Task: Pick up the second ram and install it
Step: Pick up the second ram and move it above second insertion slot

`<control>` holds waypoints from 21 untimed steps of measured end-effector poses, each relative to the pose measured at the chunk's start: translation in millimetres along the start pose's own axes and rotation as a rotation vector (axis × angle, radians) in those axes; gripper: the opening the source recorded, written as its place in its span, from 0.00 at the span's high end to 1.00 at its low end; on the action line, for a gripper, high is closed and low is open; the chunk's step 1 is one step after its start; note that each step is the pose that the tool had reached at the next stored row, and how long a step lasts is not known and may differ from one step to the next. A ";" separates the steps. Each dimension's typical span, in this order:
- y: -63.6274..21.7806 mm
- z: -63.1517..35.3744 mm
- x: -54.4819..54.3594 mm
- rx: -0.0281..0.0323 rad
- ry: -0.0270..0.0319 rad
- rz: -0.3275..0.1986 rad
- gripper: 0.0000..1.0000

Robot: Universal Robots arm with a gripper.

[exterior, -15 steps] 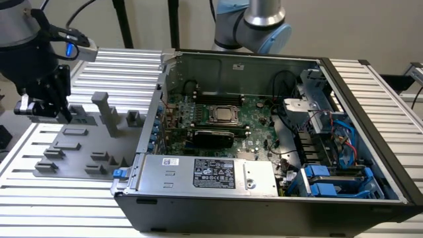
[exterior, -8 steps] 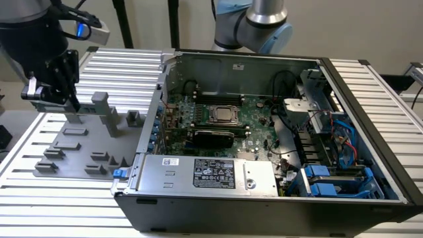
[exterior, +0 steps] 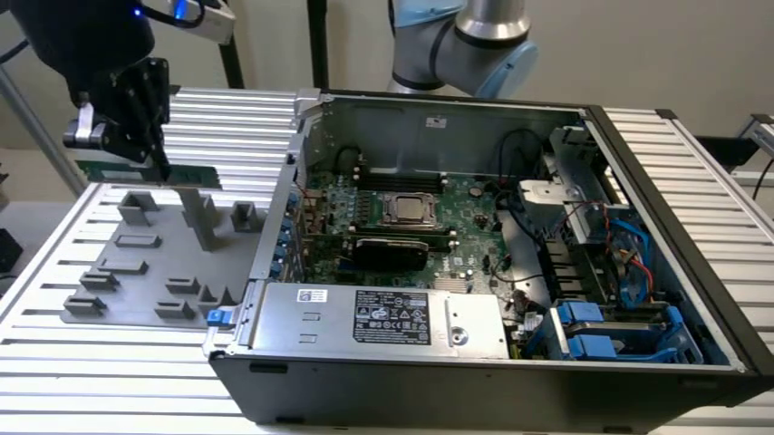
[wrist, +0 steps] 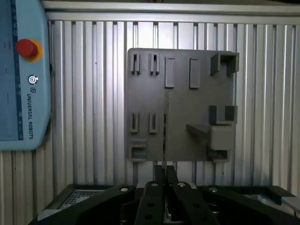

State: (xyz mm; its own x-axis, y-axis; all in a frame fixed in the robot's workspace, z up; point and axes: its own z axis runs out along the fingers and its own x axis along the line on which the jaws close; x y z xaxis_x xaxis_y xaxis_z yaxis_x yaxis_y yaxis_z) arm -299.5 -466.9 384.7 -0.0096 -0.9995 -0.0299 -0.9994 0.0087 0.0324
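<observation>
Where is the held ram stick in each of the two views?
Exterior view: the ram stick sits at the exterior view's upper left, held by the gripper above the grey fixture plate.
Wrist view: a thin edge-on line from the gripper across the plate.
Shared landmark: the grey fixture plate.

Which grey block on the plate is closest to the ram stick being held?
The tallest post, just below the ram stick in the gripper. The blocks beside it are shorter; the rest lie low and farther away.
</observation>
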 end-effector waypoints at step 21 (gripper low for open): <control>-95.0 -13.4 -1.2 -0.0003 -0.0083 -0.001 0.86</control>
State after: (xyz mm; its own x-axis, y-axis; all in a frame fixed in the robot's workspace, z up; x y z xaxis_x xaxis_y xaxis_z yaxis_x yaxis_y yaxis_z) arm -204.1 -466.9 395.0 -0.0087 -0.9992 -0.0383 -0.9994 0.0074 0.0327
